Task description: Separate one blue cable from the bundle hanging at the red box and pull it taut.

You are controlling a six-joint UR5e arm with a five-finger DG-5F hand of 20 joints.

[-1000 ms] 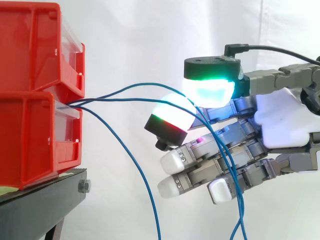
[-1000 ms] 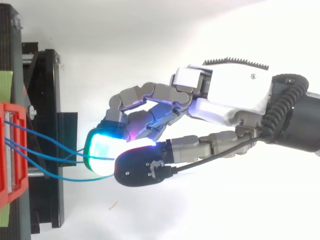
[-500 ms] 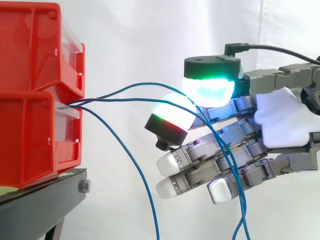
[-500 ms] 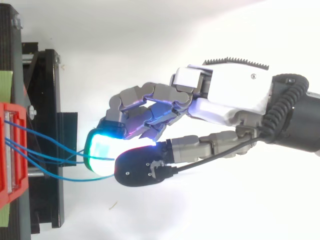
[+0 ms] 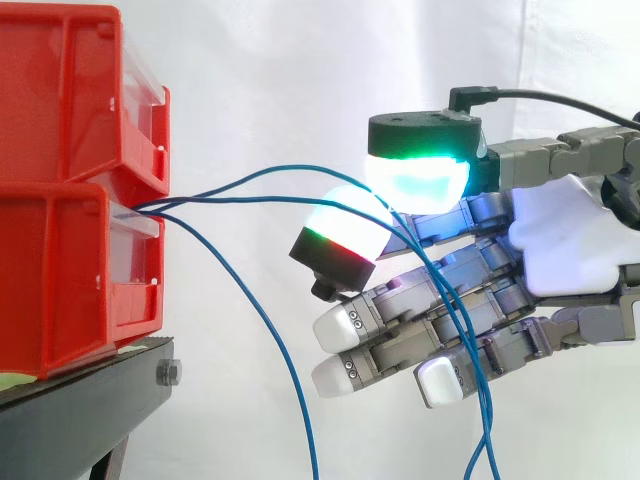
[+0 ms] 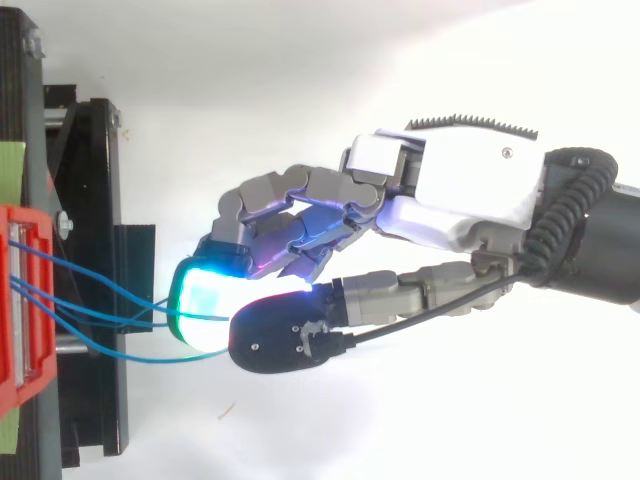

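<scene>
**Hand pinching top blue cable, cable not taut**

- Hand point(image 5: 560, 240) comes in from the right of the side view, palm level with the bins. Its thumb pad point(image 5: 418, 172) glows green/cyan. It is pressed down against one finger pad point(image 5: 345, 225), which glows white with green and red bands.
- Top blue cable point(image 5: 290, 168) leaves the front of the lower red bin point(image 5: 70, 280), arcs up, then runs into the seam between those two pads. It looks pinched there. The span from bin to pads is bowed, not straight.
- The other fingers point(image 5: 400, 305) are close to straight. They sit stacked under the pinch with pale tips pointing at the bins, and they hold nothing.
- Second blue cable point(image 5: 290, 200) exits the same bin just beside the first and runs nearly level to the hand. Both cables then drop across the camera side of the lower fingers and go out the bottom edge.
- Third blue cable point(image 5: 299, 400) falls away from the bin front in a long curve, well clear of the hand.
- Top view: the blue lines point(image 6: 100, 290) leave the bin at the left and converge on the cyan-glowing pad point(image 6: 200, 300). The hand point(image 6: 470, 190) reaches in from the right.
- Upper red bin point(image 5: 60, 100) is stacked on the lower one, and both stand on the black stand point(image 5: 80, 410). White curtain point(image 5: 280, 60) is behind.
</scene>
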